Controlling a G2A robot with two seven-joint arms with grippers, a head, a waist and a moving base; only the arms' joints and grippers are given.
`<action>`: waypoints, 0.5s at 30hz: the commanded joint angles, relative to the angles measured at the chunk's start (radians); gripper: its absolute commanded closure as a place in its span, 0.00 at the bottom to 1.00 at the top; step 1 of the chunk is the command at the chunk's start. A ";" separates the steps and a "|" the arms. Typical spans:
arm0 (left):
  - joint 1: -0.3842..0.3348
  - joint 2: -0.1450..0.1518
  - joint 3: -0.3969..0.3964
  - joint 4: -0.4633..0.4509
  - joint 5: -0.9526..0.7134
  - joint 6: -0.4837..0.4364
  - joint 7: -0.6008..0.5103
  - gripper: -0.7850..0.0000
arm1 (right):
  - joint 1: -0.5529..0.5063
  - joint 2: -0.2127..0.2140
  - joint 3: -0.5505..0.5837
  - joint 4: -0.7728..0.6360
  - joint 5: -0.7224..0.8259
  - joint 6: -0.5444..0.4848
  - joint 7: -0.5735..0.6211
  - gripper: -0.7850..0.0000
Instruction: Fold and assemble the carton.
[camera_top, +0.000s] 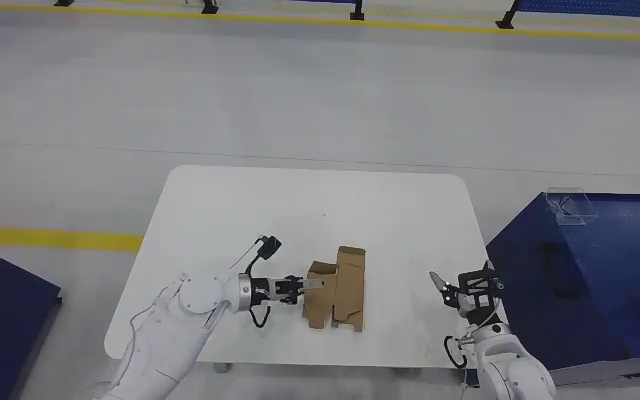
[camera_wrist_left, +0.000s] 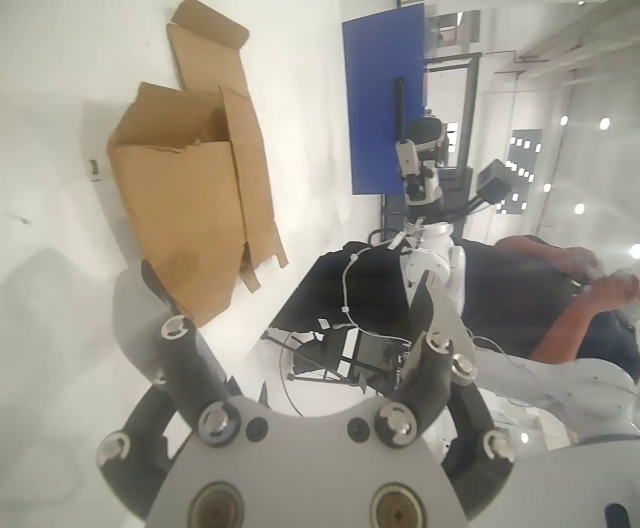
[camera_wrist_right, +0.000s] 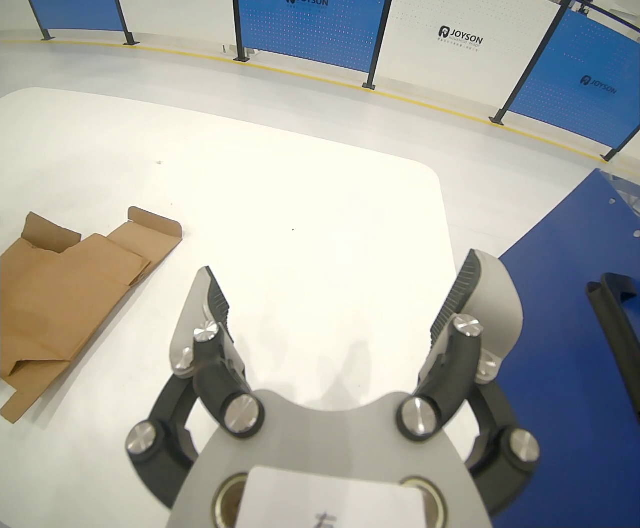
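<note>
Left gripper: fingers spread wide, nothing clasped, one fingertip at the carton's near flap. Right gripper: wide open, empty, at the right edge of the white table, beside a blue bin. Carton: partly raised, front-middle of table, bare tabletop beyond. Grey floor around.

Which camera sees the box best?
The left wrist view: the box is close, with its open end and flaps clear. The top view shows the box small and far. The right wrist view cuts part off at the edge.
</note>
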 joint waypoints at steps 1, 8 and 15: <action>-0.018 -0.005 0.020 0.029 0.017 -0.002 0.015 0.16 | 0.000 0.000 0.000 0.000 0.000 0.000 0.000 0.00; -0.049 -0.016 0.068 0.086 0.098 -0.019 0.082 0.25 | 0.000 0.000 0.000 0.000 0.000 0.000 0.000 0.00; -0.050 -0.032 0.130 0.095 0.191 -0.010 0.174 0.42 | 0.000 0.000 0.000 0.000 0.000 0.000 0.000 0.00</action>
